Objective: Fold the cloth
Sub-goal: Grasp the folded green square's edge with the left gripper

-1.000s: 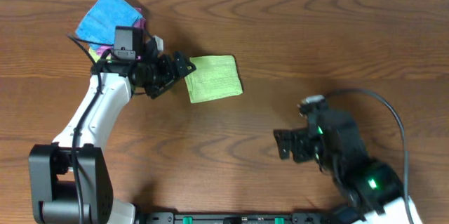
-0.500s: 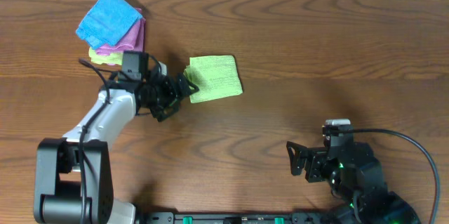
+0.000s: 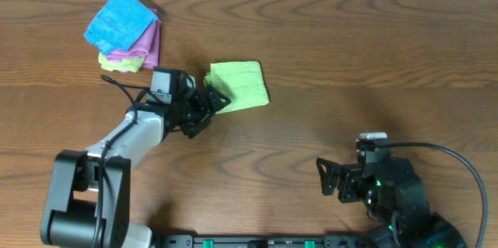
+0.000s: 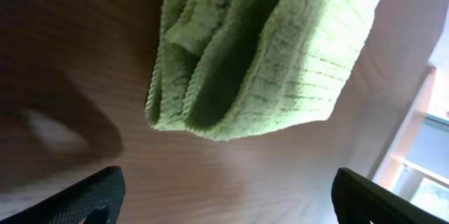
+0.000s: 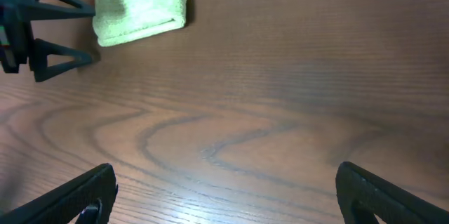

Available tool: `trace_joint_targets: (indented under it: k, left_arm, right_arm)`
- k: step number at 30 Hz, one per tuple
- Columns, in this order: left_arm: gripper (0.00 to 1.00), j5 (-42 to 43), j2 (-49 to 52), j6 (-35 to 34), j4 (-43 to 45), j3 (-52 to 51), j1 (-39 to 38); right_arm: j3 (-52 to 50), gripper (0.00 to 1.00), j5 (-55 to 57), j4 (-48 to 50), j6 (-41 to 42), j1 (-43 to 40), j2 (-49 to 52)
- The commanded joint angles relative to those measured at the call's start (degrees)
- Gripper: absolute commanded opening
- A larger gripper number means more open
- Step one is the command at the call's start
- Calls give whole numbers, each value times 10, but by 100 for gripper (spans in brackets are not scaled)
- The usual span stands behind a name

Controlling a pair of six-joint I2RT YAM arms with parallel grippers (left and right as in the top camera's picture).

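Note:
A folded light-green cloth (image 3: pixel 240 85) lies on the wooden table at upper middle. It fills the top of the left wrist view (image 4: pixel 266 48) and shows at the top left of the right wrist view (image 5: pixel 140 6). My left gripper (image 3: pixel 212 102) is open and empty, its fingertips at the cloth's lower left corner. My right gripper (image 3: pixel 327 178) is open and empty, raised at the table's front right, far from the cloth.
A stack of folded cloths, blue (image 3: pixel 120 20) on top of pink (image 3: pixel 148 44) and yellow-green (image 3: pixel 118 62), sits at the back left of the table (image 3: pixel 350 61). The left arm lies in front of that stack, to the left of the green cloth.
My left arm has swung from beside the stack toward the right and front, bringing its gripper to the green cloth's corner. My right arm pulled back toward the front edge and now holds still.

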Motion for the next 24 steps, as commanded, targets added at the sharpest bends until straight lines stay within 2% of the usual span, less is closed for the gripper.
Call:
trace_joint_targets:
  k: [1,9,22,24]
  left_arm:
    - [95,-47,5,-17,4,-3,-14]
    - [95,-84,10,-31,14,-3,-26]
    - [95,-59,80,-63,89,-3,-29]
    - [99,-62,95,-65,101,-3,-31]
  right_arm:
    - [-4,99,-2,-2,8,-2,-2]
    - [-4,99,-2,-2,8,-2,-2]
    - [-4,99,-2,-2,8,-2,-2]
    - [-4,99,-2,-2,8,-2,-2]
